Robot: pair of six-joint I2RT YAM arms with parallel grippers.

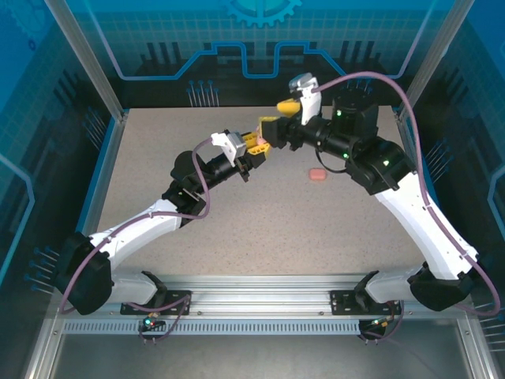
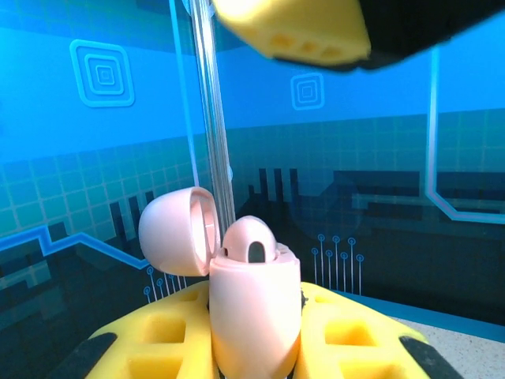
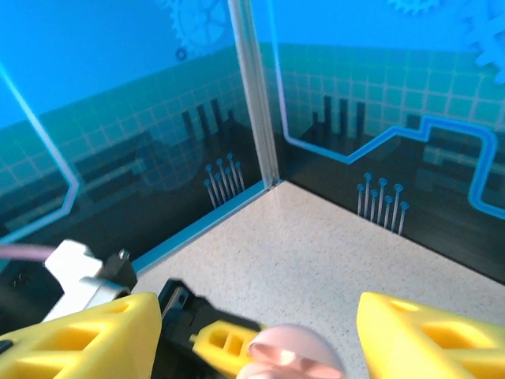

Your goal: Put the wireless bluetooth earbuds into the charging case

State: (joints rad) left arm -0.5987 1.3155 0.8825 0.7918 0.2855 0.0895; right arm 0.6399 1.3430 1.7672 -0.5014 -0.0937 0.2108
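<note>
While left tool [image 2: 252,347] grips open pink case [image 2: 254,296], right tool [image 3: 260,320] hangs near it w/ jaws apart

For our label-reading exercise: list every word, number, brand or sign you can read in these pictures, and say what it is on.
None can be read.
The case is plain pink, with no brand showing.
The walls carry drawn squares, gears and circuit lines, but no letters or digits.
</note>
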